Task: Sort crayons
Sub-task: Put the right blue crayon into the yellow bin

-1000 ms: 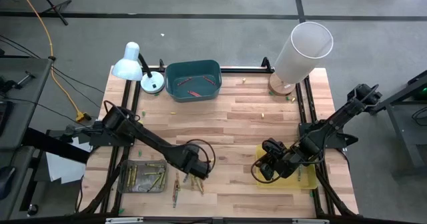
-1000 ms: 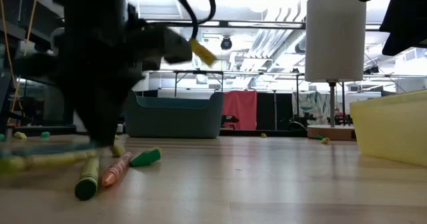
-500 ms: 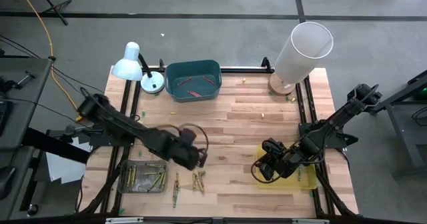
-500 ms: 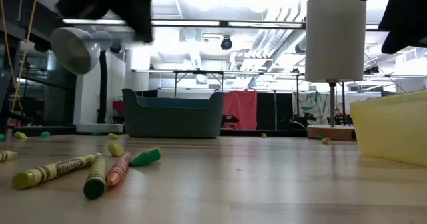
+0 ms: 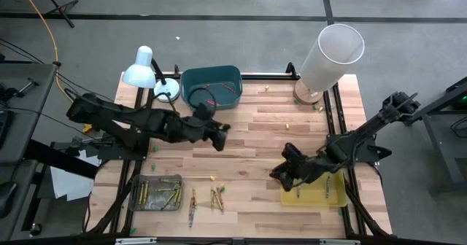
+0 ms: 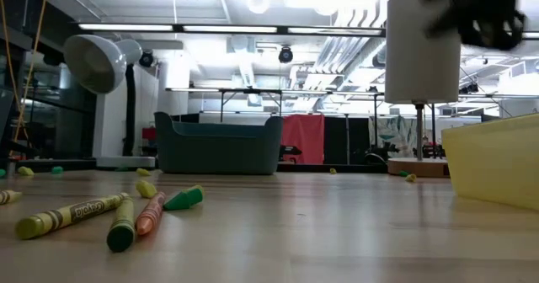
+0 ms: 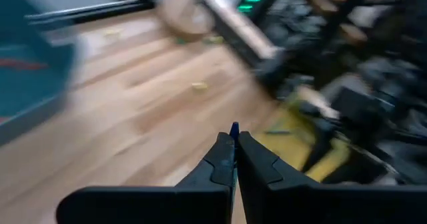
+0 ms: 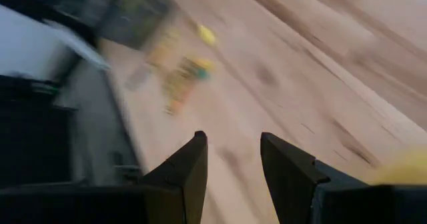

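My left gripper (image 5: 219,133) hangs above the table's middle, near the teal bin (image 5: 211,89) that holds red crayons. It is shut, and a thin blue tip (image 7: 234,128) sticks out between its fingertips. My right gripper (image 5: 281,173) is open and empty at the left edge of the yellow tray (image 5: 321,194), above the table. Loose crayons (image 5: 217,199) lie flat near the table's near edge. In the low view they show as yellow-green (image 6: 72,216), green (image 6: 120,228) and orange (image 6: 150,214) sticks. More crayons lie in the grey tray (image 5: 136,194). My left gripper pinches a thin stick between its two fingertips (image 7: 223,159). Only the stick's blue tip (image 7: 234,127) shows past them; the fingers hide everything else. The stick is lifted clear of the table.
A white lamp (image 5: 144,68) stands at the far left. A tall white cylinder (image 5: 332,52) stands at the far right. Small yellow bits lie on the wood (image 5: 212,178). Bare wood lies between the two grippers.
My left gripper has risen from the loose crayons at the near edge. It has swung toward the far edge, up to the teal bin, and has stayed shut. My right gripper has shifted a little, still at the left edge of the yellow tray.
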Motion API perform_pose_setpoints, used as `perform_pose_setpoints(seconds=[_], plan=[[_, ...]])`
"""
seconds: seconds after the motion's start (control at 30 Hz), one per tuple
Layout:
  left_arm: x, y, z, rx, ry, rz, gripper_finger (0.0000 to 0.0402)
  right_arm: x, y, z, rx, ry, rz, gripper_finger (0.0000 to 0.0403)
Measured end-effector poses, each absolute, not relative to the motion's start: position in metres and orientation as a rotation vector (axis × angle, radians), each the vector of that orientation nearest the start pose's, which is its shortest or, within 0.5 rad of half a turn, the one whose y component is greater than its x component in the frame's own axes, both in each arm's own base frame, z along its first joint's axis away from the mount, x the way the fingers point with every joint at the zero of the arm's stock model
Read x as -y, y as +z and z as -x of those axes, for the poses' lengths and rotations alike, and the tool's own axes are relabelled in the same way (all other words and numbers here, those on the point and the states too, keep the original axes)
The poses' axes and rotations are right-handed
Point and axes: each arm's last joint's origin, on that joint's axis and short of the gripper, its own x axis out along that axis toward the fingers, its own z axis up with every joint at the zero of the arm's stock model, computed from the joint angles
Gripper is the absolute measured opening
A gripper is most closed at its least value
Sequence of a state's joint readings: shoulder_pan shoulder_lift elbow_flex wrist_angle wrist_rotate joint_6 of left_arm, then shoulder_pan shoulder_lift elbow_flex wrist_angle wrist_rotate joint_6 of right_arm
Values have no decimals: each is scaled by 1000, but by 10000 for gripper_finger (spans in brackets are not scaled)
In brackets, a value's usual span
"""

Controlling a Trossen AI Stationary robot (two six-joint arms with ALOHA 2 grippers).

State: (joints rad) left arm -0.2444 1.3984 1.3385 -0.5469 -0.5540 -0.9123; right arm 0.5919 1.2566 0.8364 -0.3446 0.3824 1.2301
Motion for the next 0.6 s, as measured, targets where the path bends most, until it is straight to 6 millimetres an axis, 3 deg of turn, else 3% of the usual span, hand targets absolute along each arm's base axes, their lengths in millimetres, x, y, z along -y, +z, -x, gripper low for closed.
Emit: perform_pose_setpoints(seconds=[0.13,0.37,0.5,0.6], plan=[[66,348,-321,-340,394,628,0,-121,276,-208,-484,-190,-829,134],[84,309,-380,-246,252,662,0,-90,329,-163,-195,-177,-828,134],[87,296,-406,-108,196,656,0,-85,337,-154,-182,-126,-858,134],[81,295,-411,-53,219,662,0,-90,332,-160,-221,-110,-822,134]])
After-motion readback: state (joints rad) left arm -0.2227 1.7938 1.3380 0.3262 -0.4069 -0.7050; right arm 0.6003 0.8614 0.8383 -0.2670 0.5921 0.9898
